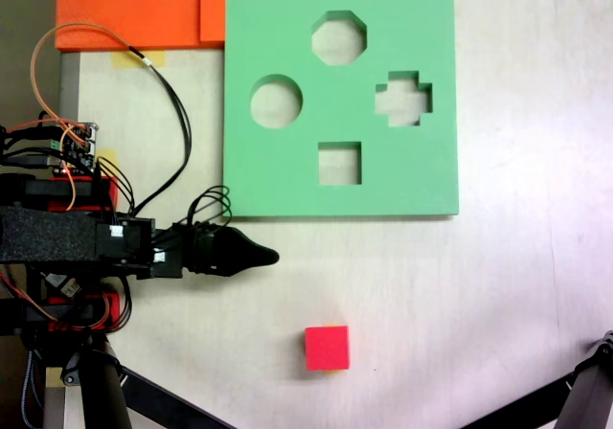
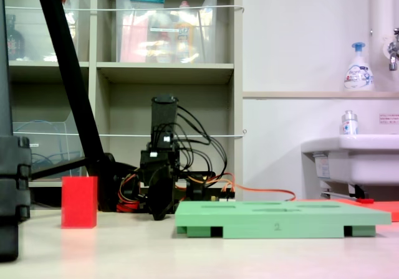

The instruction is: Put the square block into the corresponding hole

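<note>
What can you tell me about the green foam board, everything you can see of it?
The green foam board is a thick, matte, square slab lying flat on the pale table. Four cutouts go through it: an octagon at top, a circle at left, a cross at right and a square cutout at the bottom, all empty. From the side its front edge shows small dark notches and a faint mark like a "2". Nothing rests on it; in the top-down fixed view its top-left corner meets the orange foam sheets.

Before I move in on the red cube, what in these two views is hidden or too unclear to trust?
- Gripper state: from above the jaws read as one dark tip; side-on they overlap.
- Square hole: from the side, the green board is edge-on, cutouts barely visible.
- Red cube: underside and far faces hidden in both fixed views.
- Arm base: cut off by the overhead picture's left edge.
</note>
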### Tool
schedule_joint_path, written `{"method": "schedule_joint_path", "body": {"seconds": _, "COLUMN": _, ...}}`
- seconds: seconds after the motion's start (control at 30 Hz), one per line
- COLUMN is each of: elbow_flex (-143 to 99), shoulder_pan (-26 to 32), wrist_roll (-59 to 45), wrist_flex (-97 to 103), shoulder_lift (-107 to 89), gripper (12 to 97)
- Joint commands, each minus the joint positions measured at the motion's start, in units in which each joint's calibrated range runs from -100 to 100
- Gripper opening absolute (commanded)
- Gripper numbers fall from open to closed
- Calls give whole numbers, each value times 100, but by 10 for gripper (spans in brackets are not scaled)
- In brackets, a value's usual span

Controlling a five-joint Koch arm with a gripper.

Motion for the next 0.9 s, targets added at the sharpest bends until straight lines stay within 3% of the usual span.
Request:
{"method": "schedule_joint_path", "body": {"seconds": 0.0, "elbow_flex": -108, "shoulder_pan": 15, "wrist_roll": -15, "wrist_flex": -551, "shoulder_lift": -41, "gripper": 493}}
{"method": "schedule_joint_path", "body": {"seconds": 0.73, "elbow_flex": -108, "shoulder_pan": 15, "wrist_roll": -15, "wrist_flex": -551, "shoulder_lift": -41, "gripper": 490}}
{"method": "schedule_joint_path", "body": {"seconds": 0.87, "elbow_flex": -108, "shoulder_pan": -98, "wrist_roll": 376, "wrist_flex": -561, "shoulder_lift": -41, "gripper": 493}}
